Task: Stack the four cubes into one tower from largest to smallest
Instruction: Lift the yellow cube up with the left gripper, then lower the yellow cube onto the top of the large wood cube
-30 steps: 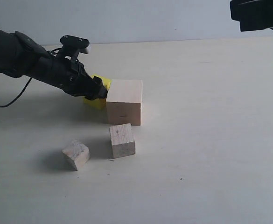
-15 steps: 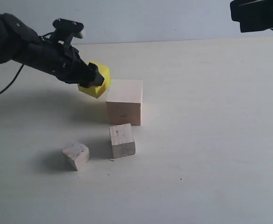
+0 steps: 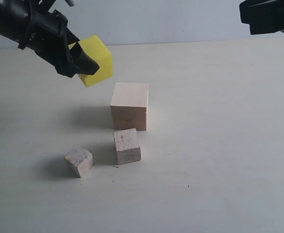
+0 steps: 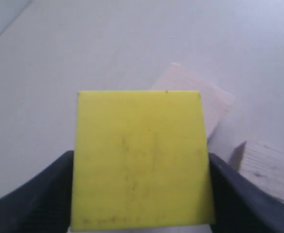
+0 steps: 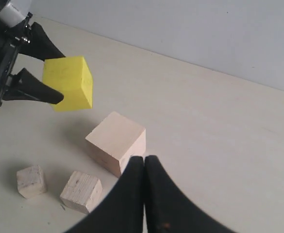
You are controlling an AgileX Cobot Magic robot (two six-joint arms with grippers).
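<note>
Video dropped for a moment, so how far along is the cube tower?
Nothing is stacked yet: the largest pale cube sits on the table with a bare top. In hand: the left gripper holds the yellow cube in the air, not yet over it. Left: yellow onto it, then the small wood cube, then the smallest greyish cube. The right gripper is shut and empty.

Left gripper [image 3: 86, 57] aloft clamping yellow cube [image 3: 97, 60]; right gripper [image 5: 144, 162] pinched together
</note>
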